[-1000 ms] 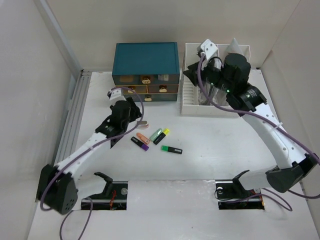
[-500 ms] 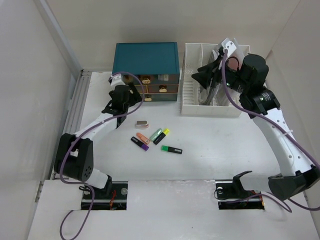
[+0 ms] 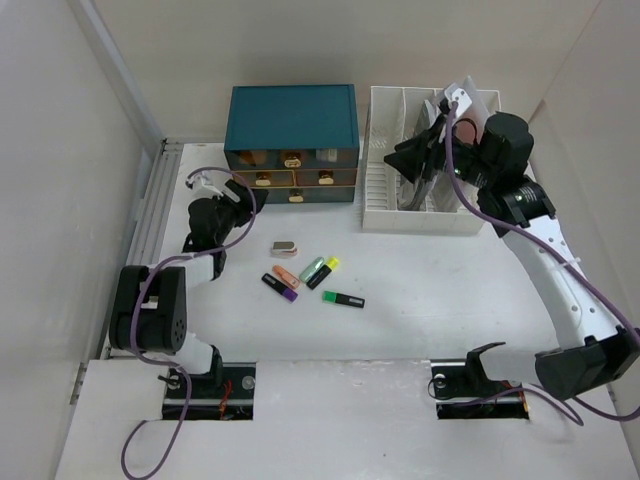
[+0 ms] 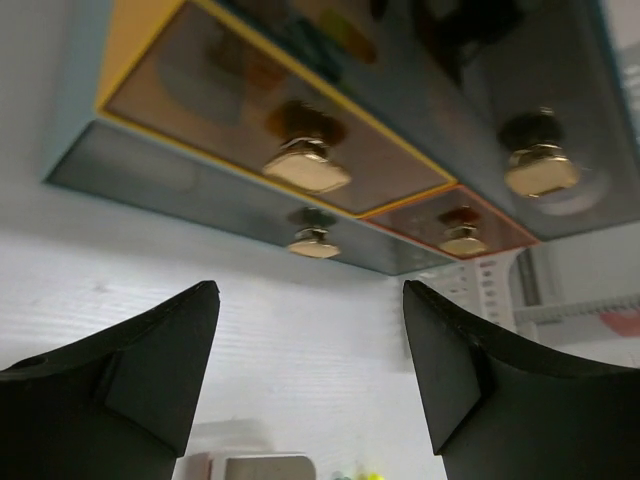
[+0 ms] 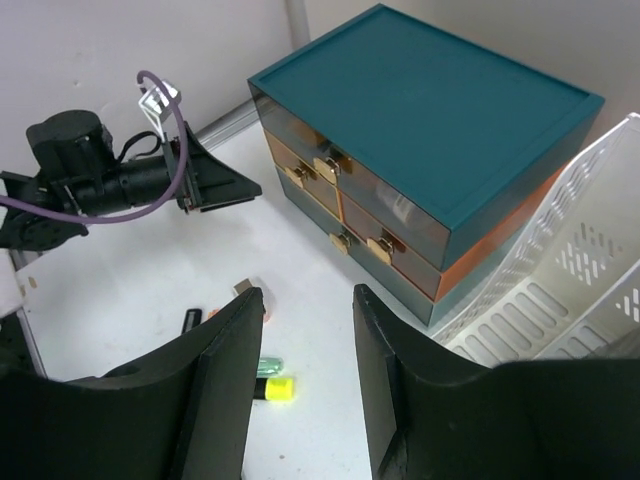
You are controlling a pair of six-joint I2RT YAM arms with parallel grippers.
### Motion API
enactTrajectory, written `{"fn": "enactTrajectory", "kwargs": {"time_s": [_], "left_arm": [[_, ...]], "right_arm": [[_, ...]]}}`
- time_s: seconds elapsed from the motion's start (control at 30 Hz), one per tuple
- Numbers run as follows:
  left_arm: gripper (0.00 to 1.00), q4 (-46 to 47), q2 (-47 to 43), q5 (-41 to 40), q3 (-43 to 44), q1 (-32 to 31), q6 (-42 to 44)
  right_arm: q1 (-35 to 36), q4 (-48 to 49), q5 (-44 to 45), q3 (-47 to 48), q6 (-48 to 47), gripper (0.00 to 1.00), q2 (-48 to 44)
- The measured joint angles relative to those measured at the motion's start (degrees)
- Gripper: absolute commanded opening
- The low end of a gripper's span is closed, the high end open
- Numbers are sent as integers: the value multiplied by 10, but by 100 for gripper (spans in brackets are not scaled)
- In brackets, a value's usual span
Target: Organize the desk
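The white desk (image 3: 450, 275) lies under both arms, filling most of the view. Near its middle sits a loose cluster of markers (image 3: 313, 270), with a small grey and white block (image 3: 284, 246) just beyond them. Further back on the left, the left gripper (image 3: 243, 196) hangs low, facing the drawers of the teal cabinet (image 3: 292, 115) — fingers apart, nothing between them. At the back right, the right gripper (image 3: 408, 157) hovers over the white rack (image 3: 384, 205) — jaws parted, empty.
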Motion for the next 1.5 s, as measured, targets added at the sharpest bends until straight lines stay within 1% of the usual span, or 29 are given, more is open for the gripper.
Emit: {"fn": "enactTrajectory", "kwargs": {"time_s": [0.17,0.33,0.83,0.93,1.03,1.23,1.43,1.5], "left_arm": [[71,65,25,53,3,4,-16],[71,69,68,70,24,8,-18],[71,70,118,72,82,9,-20],[69,70,128,70,92,10,-20],[69,68,141,65,103,13,-20],[65,63,156,56,117,16,-21],[54,58,165,52,133,16,-21],[52,57,167,51,133,16,-23]], "right_arm": [[0,5,-12,-6,2,47,5],[-2,8,-16,-14,3,47,12],[-4,19,-26,-24,4,47,21],[-4,20,-27,-26,4,47,24],[-4,21,-31,-30,4,48,24],[-4,22,-33,-31,4,48,27],[-4,22,-33,-32,3,48,28],[-4,22,-34,-32,3,48,28]]}}
